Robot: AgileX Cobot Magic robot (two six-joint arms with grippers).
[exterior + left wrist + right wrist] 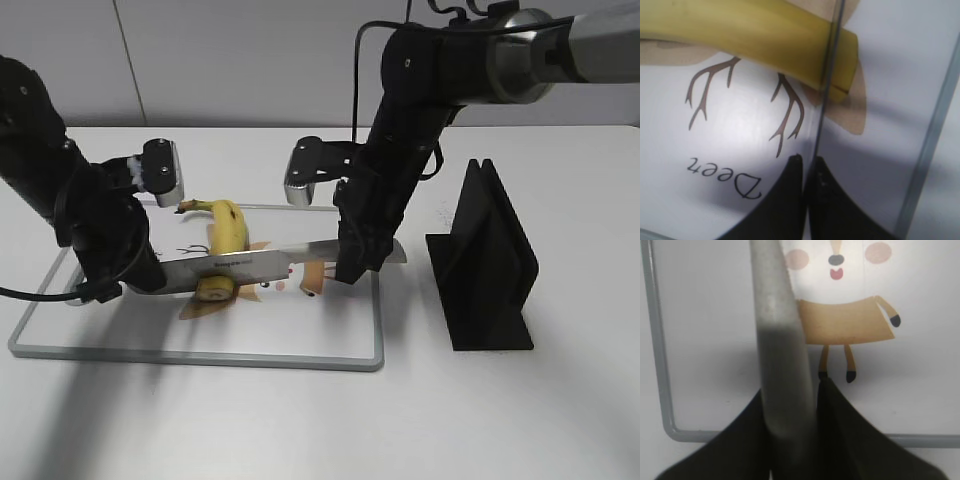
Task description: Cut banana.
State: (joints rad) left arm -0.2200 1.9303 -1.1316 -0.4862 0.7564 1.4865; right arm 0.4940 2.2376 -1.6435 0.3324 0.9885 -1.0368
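The yellow banana (227, 228) (765, 35) lies on the white cutting board (120, 335), stem to the back and cut end (213, 290) toward the front. A knife (272, 262) lies across it close to that cut end. My right gripper (352, 265) (795, 390) is shut on the knife's grey handle (780, 340). My left gripper (150, 275) (807, 160) is shut on the far end of the blade (827, 85), which runs out as a thin edge between its fingers and crosses the banana just short of its end.
The board carries a cartoon deer print (845, 320) and has a grey rim (935, 135) (660, 365). A black knife stand (485, 260) is on the table right of the board. Both arms hang low over the board.
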